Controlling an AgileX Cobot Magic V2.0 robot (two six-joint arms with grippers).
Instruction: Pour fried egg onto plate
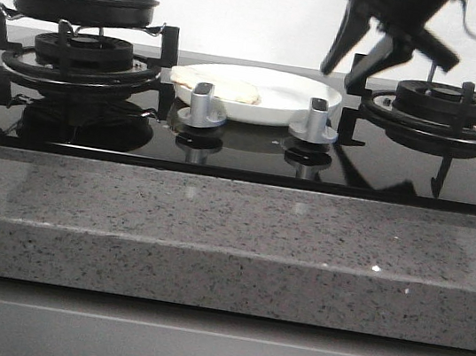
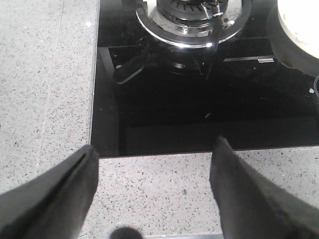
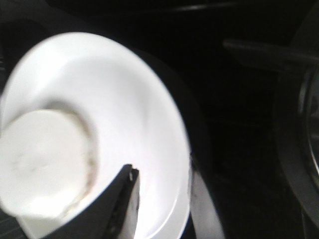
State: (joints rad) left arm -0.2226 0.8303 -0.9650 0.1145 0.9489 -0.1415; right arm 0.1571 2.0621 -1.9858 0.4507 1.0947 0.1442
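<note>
The white plate [image 1: 295, 93] sits on the black glass hob between the two burners. The pale fried egg [image 1: 220, 88] lies flat on the plate's left half, also seen as a round cream slab [image 3: 45, 164] in the right wrist view. My right gripper [image 1: 341, 77] hangs open just above the plate's right rim [image 3: 179, 149], holding nothing. The black frying pan [image 1: 80, 4] rests on the left burner, with no egg visible in it. My left gripper [image 2: 155, 147] is open and empty over the granite counter, in front of the hob's left burner [image 2: 192, 20].
Two silver knobs [image 1: 202, 106] [image 1: 315, 121] stand in front of the plate. The right burner grate [image 1: 445, 110] sits beside my right gripper. A speckled granite ledge [image 1: 229, 239] runs along the front of the hob.
</note>
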